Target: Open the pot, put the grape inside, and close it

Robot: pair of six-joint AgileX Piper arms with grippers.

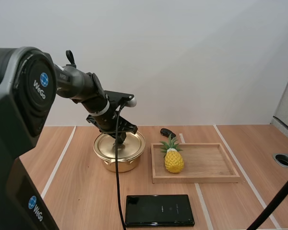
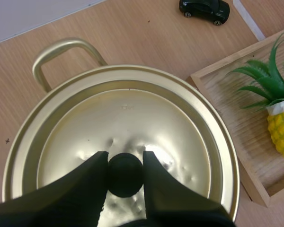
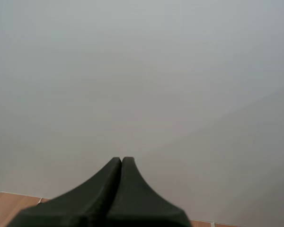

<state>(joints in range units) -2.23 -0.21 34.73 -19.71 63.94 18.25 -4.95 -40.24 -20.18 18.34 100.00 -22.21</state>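
Observation:
A gold pot (image 1: 116, 160) stands on the table with its lid (image 1: 132, 142) on. My left gripper (image 1: 120, 139) reaches down onto the middle of the lid. In the left wrist view the lid (image 2: 132, 113) has a round black knob (image 2: 125, 175), and my left gripper (image 2: 125, 163) is shut on it, one finger pressed to each side. One gold pot handle (image 2: 61, 47) juts out past the rim. My right gripper (image 3: 121, 163) is held against a plain wall with its fingers lying together as one dark wedge.
A wooden tray (image 1: 211, 165) lies right of the pot with a toy pineapple (image 1: 174, 160) at its left end. A small black toy car (image 1: 167, 132) sits behind the tray. A black flat slab (image 1: 158, 210) lies near the front edge.

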